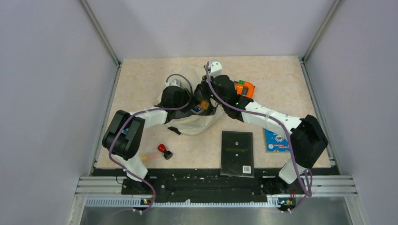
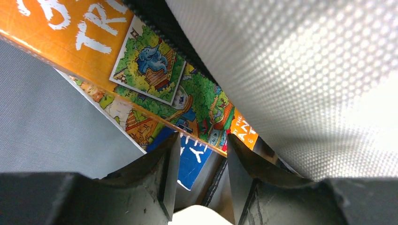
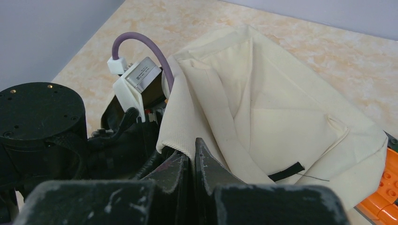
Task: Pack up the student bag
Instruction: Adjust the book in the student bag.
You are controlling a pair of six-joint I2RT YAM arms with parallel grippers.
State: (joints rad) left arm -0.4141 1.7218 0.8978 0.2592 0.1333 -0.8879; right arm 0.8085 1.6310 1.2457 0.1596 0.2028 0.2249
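Fabric dominates the scene: the student bag [image 1: 199, 123] lies slumped near the middle of the table [image 1: 281, 79], between the two arms, its mouth turned toward them. The right hand [image 3: 193, 143] is clenched on the bag's cream rim, and a fold of the cloth runs in between its closed fingers and is held up off the table.

The left hand [image 2: 202, 140] is inside the bag, under the lifted mesh-textured fabric. Its fingers [image 2: 169, 173] stand parted, with a blue corner beside an orange picture book [image 2: 155, 61] in the gap between them. Whether the pads press on that corner I cannot tell.

Outside the bag, an orange toy [image 1: 245, 88] sits just beside its far right side. A black notebook [image 1: 237, 152] and a blue card [image 1: 276, 140] lie near the front edge. A small red-and-black item [image 1: 164, 150] rests to the left, well apart from the bag.
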